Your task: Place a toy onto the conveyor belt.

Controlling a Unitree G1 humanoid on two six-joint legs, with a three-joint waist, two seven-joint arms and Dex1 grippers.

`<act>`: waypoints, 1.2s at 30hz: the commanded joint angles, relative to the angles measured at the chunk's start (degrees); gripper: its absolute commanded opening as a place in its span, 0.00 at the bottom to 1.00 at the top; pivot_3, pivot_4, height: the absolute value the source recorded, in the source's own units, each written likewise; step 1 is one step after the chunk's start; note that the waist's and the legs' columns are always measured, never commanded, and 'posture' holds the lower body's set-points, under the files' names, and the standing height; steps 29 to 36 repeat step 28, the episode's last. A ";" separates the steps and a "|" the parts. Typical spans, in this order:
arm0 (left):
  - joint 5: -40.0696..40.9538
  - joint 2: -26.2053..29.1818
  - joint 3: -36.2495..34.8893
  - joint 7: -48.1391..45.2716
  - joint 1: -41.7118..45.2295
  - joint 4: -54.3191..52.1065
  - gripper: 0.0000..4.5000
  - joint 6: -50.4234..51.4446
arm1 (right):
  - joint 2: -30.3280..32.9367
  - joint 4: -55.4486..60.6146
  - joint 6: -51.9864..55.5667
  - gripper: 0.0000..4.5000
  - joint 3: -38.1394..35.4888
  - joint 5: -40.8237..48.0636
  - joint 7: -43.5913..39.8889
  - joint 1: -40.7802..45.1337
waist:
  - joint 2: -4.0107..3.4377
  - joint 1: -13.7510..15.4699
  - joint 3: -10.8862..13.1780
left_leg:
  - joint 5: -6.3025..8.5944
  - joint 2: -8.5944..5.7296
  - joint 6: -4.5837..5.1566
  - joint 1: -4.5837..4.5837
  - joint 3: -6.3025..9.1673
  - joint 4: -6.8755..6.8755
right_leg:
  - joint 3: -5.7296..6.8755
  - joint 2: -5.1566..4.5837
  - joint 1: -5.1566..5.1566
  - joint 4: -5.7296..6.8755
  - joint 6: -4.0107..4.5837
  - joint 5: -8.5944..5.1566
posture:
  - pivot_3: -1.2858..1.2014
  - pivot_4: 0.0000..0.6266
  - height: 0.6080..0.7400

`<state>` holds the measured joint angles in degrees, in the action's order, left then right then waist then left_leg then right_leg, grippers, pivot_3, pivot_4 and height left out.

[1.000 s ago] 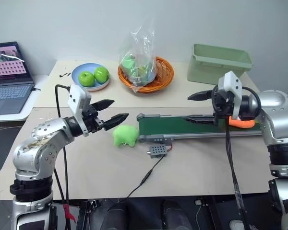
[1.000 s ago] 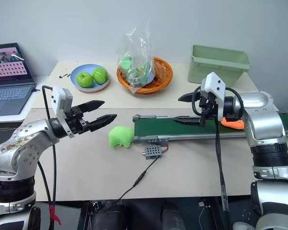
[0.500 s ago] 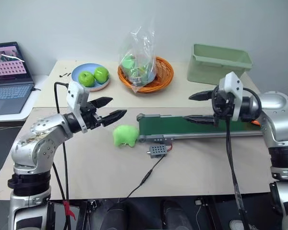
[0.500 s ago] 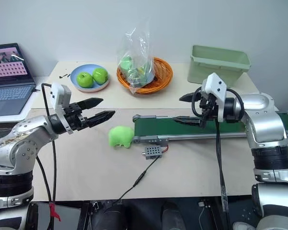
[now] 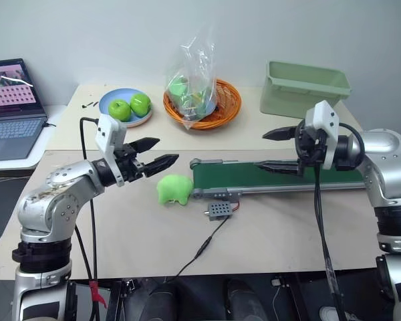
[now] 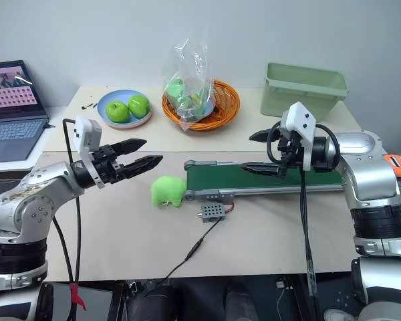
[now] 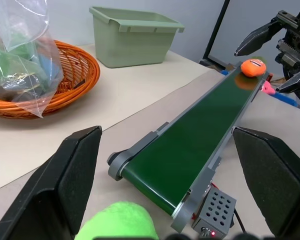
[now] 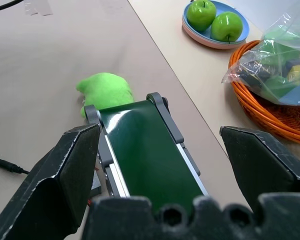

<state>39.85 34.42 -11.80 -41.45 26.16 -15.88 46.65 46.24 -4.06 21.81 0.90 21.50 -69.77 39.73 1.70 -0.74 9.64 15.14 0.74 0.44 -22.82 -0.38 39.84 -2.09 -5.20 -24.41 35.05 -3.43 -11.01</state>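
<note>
The right gripper (image 6: 254, 152), 2 black fingers spread wide and holding nothing, hovers over the long dark green conveyor belt (image 5: 281, 176) with its grey metal frame, pointing back along it; my reading is that it is parked there with its hold on the toy given up. Just under and ahead of its fingertips lies bare belt. Past the belt's near roller, touching the frame's end, sits a lime-green plush blob (image 5: 174, 188), not part of the job.

The left gripper (image 5: 162, 151) hangs level above the table (image 5: 120, 234), fingers equally wide and empty, the blob just below and ahead of its tips. Far down the belt from it, at the opposite end well behind the right gripper's fingers, the small orange carrot-shaped plush (image 7: 253, 67) rests on the belt surface. The placement looks done.

Beyond both grippers stand an orange wicker basket (image 5: 220, 107), a blue plate of 2 green apples (image 5: 113, 107) and a pale green plastic bin (image 5: 306, 85).
</note>
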 commanded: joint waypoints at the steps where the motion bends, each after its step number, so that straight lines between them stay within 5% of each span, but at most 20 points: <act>1: 1.36 1.21 -1.39 0.18 0.30 -1.69 0.99 0.08 | 0.72 1.10 0.07 1.00 -1.81 0.63 0.15 1.24 | 0.00 0.00 0.00 | 0.00 0.00 0.00 0.00 0.00 0.00 | 0.00 0.00 0.00 -0.01 0.00 0.00 | 0.52 0.24 1.00; 36: 0.87 2.34 0.44 -0.03 0.80 -1.54 0.99 -0.59 | 0.36 0.88 0.01 1.00 -1.45 0.50 0.18 1.53 | 0.00 0.00 0.00 | 0.00 0.00 0.00 0.00 0.00 0.00 | 0.00 0.00 0.00 -0.02 0.00 0.00 | 0.52 0.24 1.00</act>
